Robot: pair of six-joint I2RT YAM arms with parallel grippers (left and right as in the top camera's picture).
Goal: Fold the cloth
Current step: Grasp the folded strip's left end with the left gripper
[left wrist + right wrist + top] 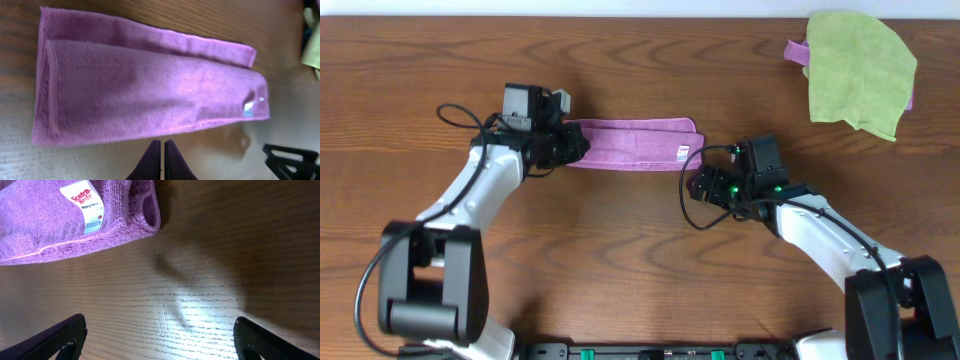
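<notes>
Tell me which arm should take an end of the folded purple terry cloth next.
Right, probably. The right gripper is open, with the white-labelled end of the purple terry cloth just ahead of it. The left gripper is shut beside the cloth, apparently on nothing, and would have to reopen first.

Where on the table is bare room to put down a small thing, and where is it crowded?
Free: the table top edge between purple cloth and lime-green cloth; also the front middle, below the purple cloth, between left arm and right arm. Crowded: both cloth ends, where left gripper and right gripper stand.
</notes>
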